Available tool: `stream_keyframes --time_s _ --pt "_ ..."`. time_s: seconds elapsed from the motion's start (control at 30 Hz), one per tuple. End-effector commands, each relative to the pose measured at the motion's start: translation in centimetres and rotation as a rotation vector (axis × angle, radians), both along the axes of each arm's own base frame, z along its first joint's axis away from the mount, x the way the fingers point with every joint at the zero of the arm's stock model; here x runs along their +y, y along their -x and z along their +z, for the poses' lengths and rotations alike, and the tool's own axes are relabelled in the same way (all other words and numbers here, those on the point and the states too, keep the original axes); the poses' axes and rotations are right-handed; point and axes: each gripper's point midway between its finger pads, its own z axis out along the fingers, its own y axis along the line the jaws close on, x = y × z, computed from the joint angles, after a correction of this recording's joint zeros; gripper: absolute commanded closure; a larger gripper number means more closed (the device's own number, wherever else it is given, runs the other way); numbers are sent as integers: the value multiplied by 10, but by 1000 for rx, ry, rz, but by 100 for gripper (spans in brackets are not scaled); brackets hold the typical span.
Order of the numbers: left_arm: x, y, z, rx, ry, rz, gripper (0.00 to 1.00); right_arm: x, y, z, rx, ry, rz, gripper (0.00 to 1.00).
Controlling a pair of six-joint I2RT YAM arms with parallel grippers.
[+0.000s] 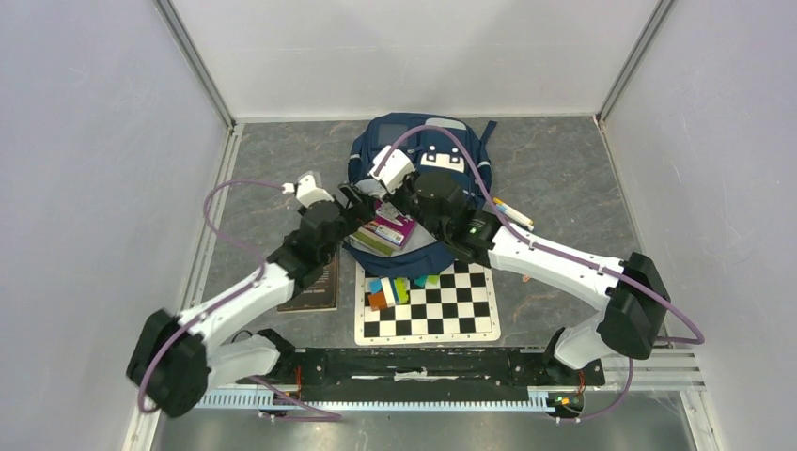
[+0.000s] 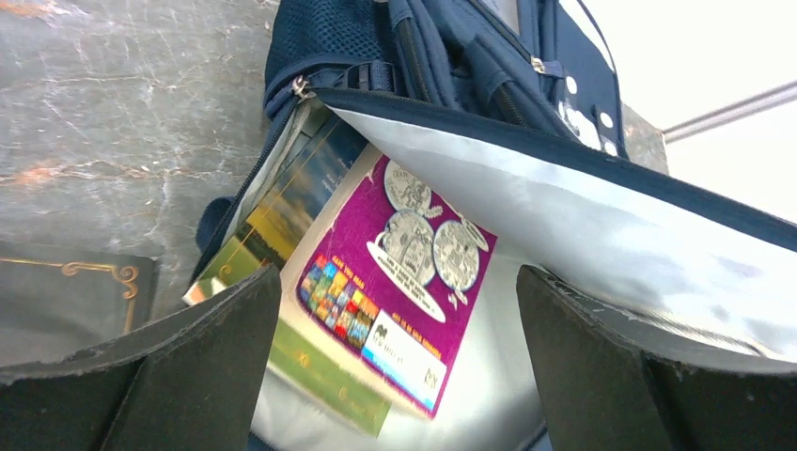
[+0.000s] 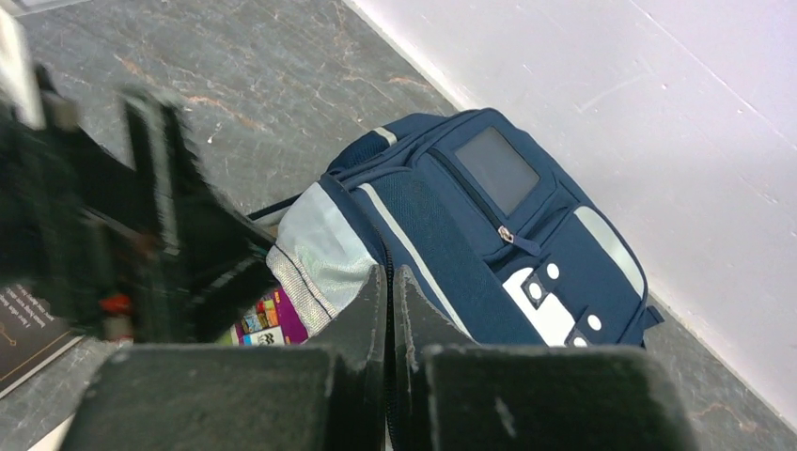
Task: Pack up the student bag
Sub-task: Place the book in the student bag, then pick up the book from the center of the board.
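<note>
The navy student bag lies at the back of the table, its main opening facing the arms. My right gripper is shut on the zipper edge of the student bag and holds the flap up. In the opening lies a purple book on top of a green book with a landscape cover. My left gripper is open just in front of the purple book, with nothing between its fingers. Inside, the bag's silver lining shows.
A chessboard lies near the arm bases with coloured blocks on its far left corner. A dark book lies under the left arm. Pens lie right of the bag. Walls close in at the back and sides.
</note>
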Motion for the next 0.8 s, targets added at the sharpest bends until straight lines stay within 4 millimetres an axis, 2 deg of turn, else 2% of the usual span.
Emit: stream_keyframes --time_s 0.0,0.13,0.23,0.4,0.47,0.5,0.53,0.6,0.67,0.77 --pt "33 38 -19 127 -170 -60 0 -10 4 51 -103 -134 -25 100" --pt "81 73 -43 248 -171 50 0 -11 7 43 -86 -138 -21 100" --pt "98 91 -57 283 -108 61 0 -11 9 33 -67 -127 -6 100" --pt "127 106 -76 356 -43 118 0 -16 17 -8 -5 -75 5 98" --pt "137 108 -82 384 -37 148 0 -18 25 -21 31 -76 30 77" --pt "141 108 -84 395 -34 164 0 -16 30 -27 54 -83 53 60" --pt "145 107 -85 402 -31 175 0 -13 35 -29 74 -94 76 44" --pt "149 106 -88 419 -14 204 0 -4 43 -25 112 -117 132 24" --pt "155 101 -85 401 5 243 0 10 51 -20 146 -146 198 15" --pt "174 95 -77 370 -1 348 0 34 59 -26 218 -197 242 14"
